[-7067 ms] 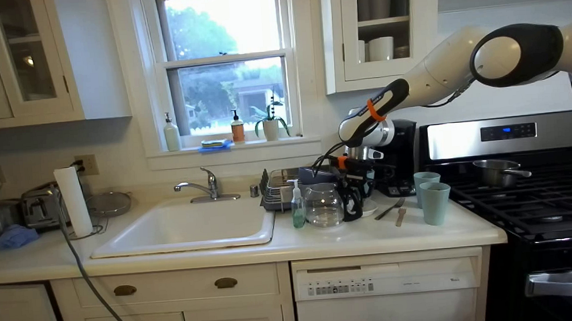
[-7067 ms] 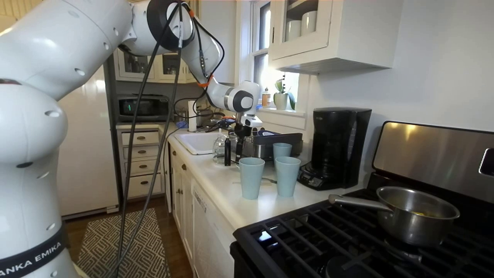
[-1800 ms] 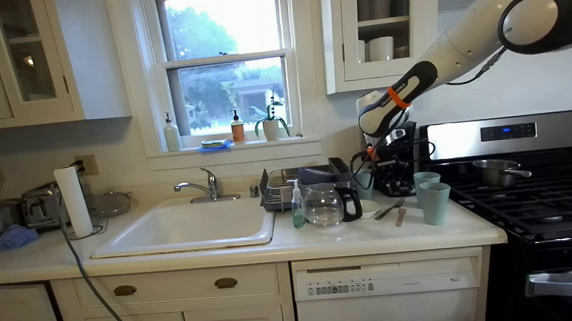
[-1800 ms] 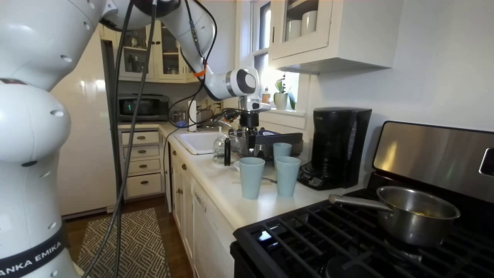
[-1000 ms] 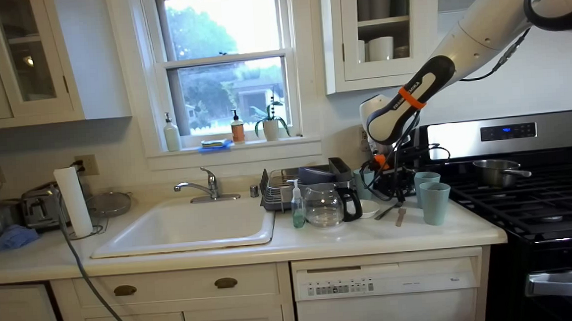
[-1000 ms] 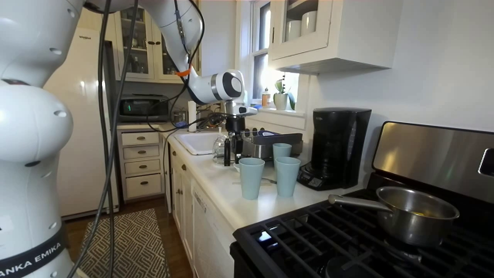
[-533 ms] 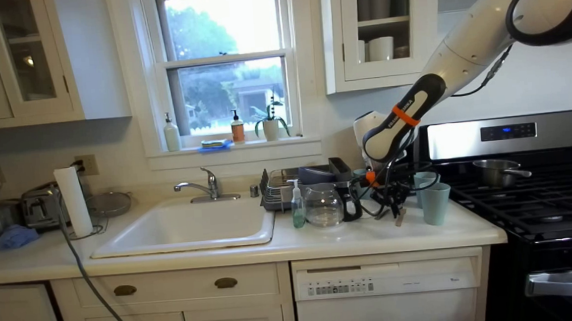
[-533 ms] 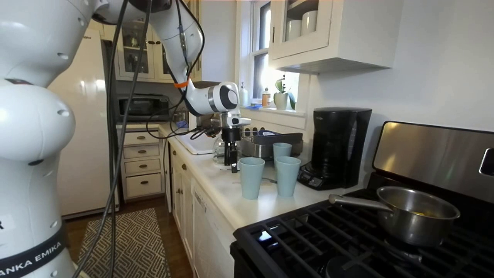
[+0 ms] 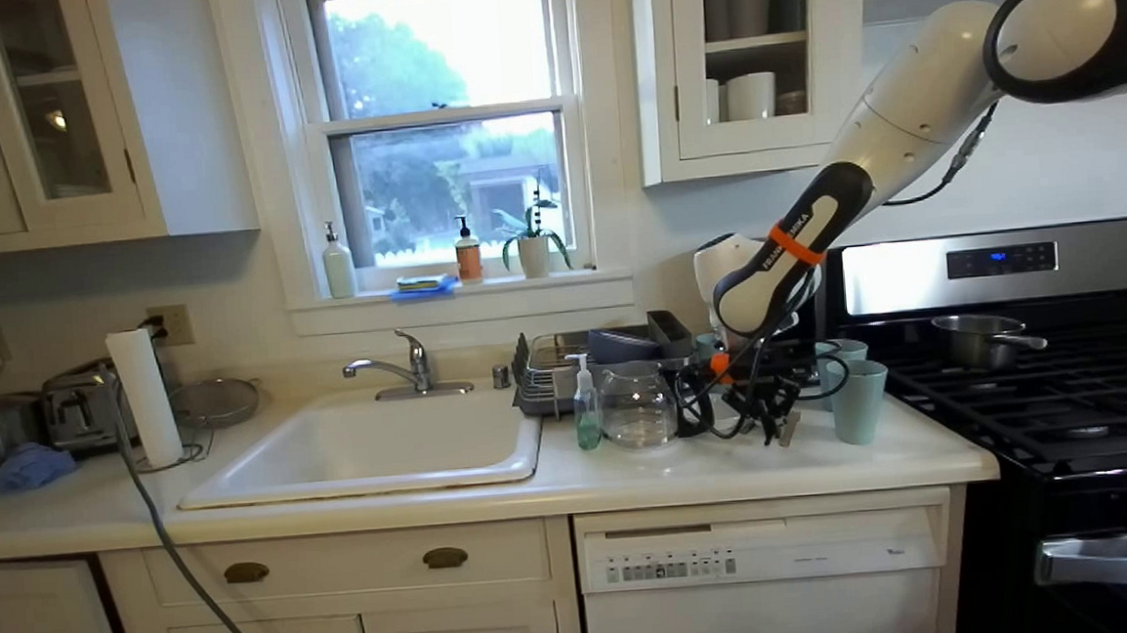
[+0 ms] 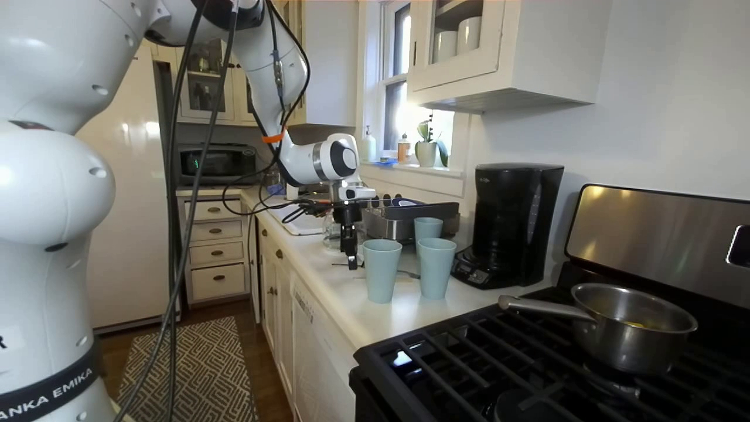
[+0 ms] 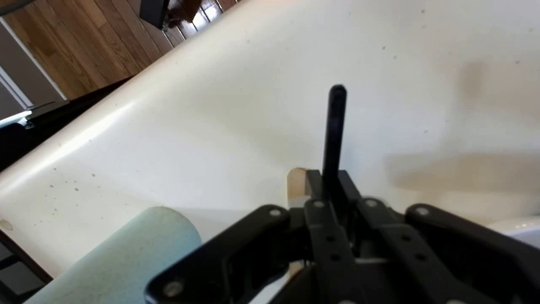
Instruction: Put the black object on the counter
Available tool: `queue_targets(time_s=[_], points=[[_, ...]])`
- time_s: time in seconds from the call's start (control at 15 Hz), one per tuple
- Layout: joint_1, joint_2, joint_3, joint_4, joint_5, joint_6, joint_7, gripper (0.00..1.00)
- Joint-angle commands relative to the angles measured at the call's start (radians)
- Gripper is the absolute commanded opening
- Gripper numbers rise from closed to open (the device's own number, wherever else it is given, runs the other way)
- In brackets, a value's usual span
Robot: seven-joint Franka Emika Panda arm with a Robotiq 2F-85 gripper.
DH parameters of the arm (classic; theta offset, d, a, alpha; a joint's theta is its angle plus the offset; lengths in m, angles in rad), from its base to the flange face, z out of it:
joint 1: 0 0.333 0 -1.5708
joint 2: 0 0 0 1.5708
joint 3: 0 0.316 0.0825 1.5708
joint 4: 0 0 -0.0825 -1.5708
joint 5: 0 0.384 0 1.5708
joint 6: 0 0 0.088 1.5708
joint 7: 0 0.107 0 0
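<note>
Gripper [image 11: 331, 184] pinching the black object [image 11: 335, 120], in the wrist view, near the teal cup [image 11: 126, 253], over the counter [image 11: 236, 139], contact unclear. In both exterior views it sits low beside that cup. Grasp looks done; setting down and release probably remain.

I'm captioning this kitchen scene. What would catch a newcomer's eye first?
Probably the white arm, angled down over the counter at the right of an exterior view. Next, the black object, held between the jaws near the middle of the wrist view. Then the bright window above the sink.
</note>
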State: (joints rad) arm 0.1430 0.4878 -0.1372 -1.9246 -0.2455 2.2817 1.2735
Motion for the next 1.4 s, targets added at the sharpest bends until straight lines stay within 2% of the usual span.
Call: queue_targets(time_s=[0.0, 1.33], points=[[0.016, -0.022, 0.009, -0.048, -0.012, 0.046, 0.007, 0.05], [0.034, -0.122, 0.067, -0.199, 0.002, 0.104, -0.119, 0.06]])
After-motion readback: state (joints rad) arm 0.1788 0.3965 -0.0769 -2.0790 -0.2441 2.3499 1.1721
